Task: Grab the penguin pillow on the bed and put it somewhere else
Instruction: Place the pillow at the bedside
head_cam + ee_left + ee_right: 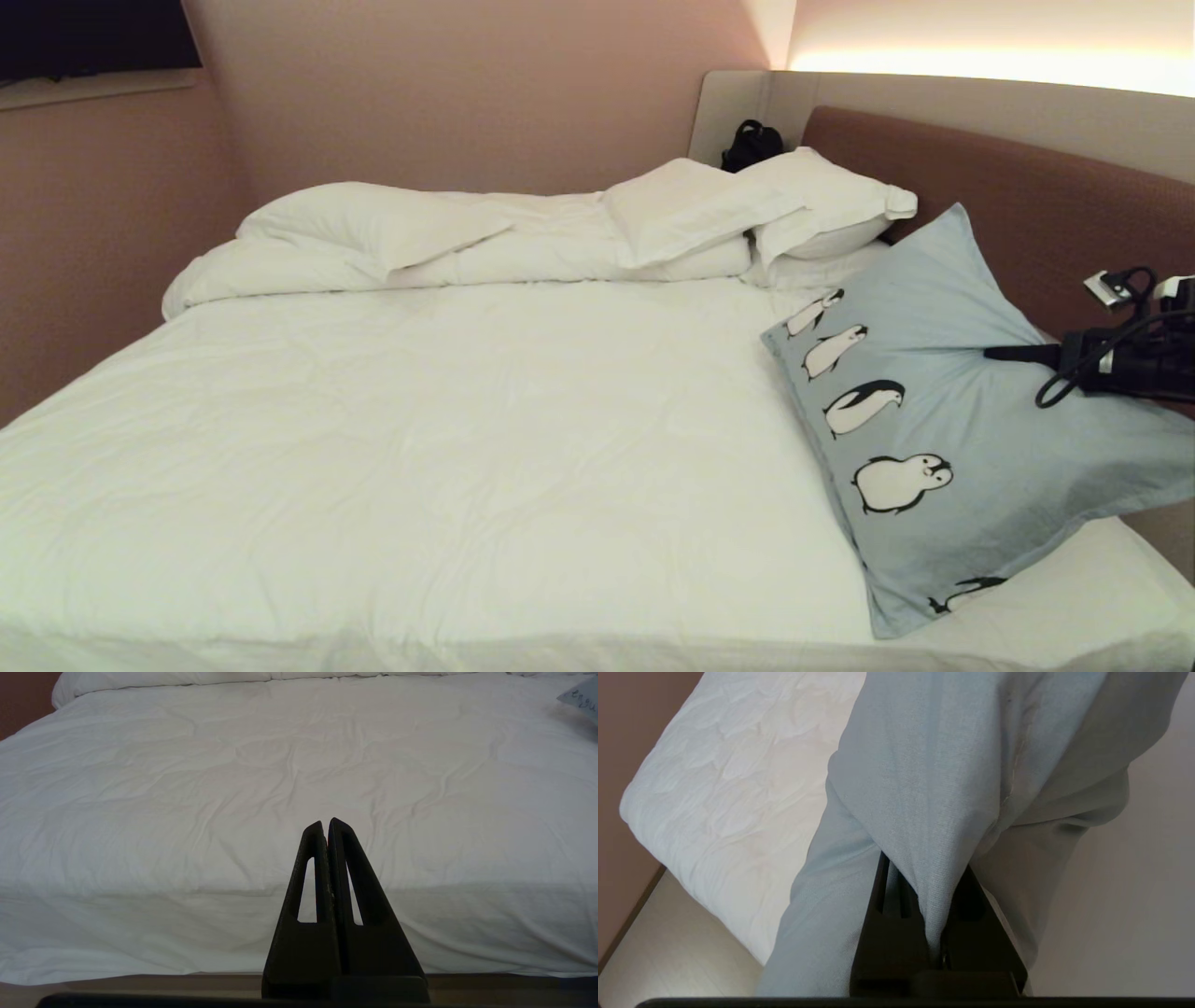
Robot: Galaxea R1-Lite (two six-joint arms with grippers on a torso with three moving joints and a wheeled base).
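The penguin pillow (943, 411), pale blue-grey with a row of black-and-white penguins, stands tilted at the right side of the bed (467, 420), its upper part raised toward the headboard. My right gripper (994, 353) reaches in from the right and is shut on a fold of the pillow's cloth. In the right wrist view the blue cloth (924, 765) is pinched between the black fingers (882, 914) and hangs over them, hiding the tips. My left gripper (326, 823) is shut on nothing, low at the near edge of the bed. A corner of the pillow (581, 695) shows far off there.
Two plain white pillows (709, 210) (831, 201) and a bunched white duvet (373, 233) lie along the far side. A black bag (752, 145) sits in the far corner. The brown headboard (1027, 187) runs along the right, a pink wall (93, 233) along the left.
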